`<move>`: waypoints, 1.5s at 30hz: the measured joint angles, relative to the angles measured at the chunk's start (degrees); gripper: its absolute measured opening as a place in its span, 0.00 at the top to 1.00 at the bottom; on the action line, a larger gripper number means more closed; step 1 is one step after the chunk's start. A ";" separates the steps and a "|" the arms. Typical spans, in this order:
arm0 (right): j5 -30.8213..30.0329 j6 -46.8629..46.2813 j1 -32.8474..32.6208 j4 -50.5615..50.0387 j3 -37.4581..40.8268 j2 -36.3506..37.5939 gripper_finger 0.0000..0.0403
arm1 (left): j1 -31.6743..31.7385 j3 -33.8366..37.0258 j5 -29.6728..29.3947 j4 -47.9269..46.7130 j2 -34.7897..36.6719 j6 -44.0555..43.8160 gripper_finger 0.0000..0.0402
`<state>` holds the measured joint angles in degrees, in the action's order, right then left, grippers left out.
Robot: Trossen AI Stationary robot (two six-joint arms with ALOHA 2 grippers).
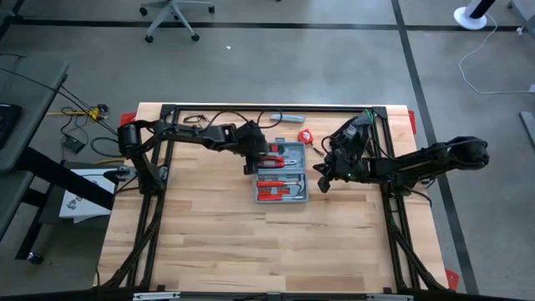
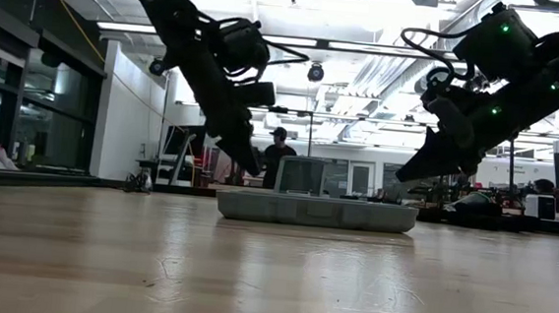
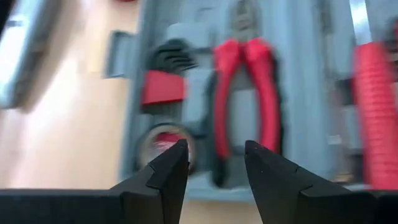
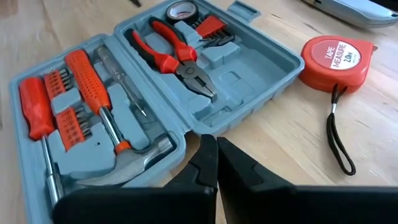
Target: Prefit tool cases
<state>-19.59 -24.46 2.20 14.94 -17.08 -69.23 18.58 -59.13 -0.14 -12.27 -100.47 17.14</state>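
The tool case [image 4: 155,93] lies open mid-table holding red-handled pliers [image 4: 174,53], a hammer [image 4: 99,106], screwdrivers and bits, the left gripper [image 3: 214,165] poised empty, fingers parted, over its blurred far half, the right gripper [image 4: 216,165] closed, empty, alongside.

High view: set overhead, aimed straight down; whole desk [image 1: 251,242] framed, surrounding floor included.
Low view: set at desk-top height, aimed level across desk into room; open tool case [image 2: 315,210] seen side-on at mid distance.
Left wrist view: held very close over case, aimed past own fingers [image 3: 171,168] at 6 o'clock.
Right wrist view: held near desk, aimed obliquely across case and red tape measure [image 4: 336,59].
Open tool case shared by all four views; pliers [image 3: 245,93] shared by both wrist views.
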 joint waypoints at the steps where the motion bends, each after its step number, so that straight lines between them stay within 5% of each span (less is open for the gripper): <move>1: 0.00 -0.13 0.00 0.00 0.00 -0.01 1.00 | 0.46 0.00 -0.82 0.10 0.00 0.82 0.63; 15: -1.67 -1.07 0.00 0.01 0.00 -0.11 1.00 | 3.86 -0.13 5.55 -0.18 -4.74 10.00 0.71; 25: -1.68 -1.25 0.00 -0.02 0.00 -0.15 1.00 | 1.36 -0.28 -2.17 -0.01 -7.19 12.95 0.74; 32: -1.69 -1.22 0.00 -0.02 0.00 -0.15 1.00 | 1.06 -0.24 -1.92 -3.60 -7.19 11.29 0.97; 45: -1.71 -1.09 0.00 -0.05 0.00 -0.15 1.00 | -1.38 0.44 -8.91 -2.24 -3.42 8.93 1.00</move>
<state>-21.30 -25.55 2.20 14.88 -17.08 -69.38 17.20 -58.70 -9.05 -14.51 -103.88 26.07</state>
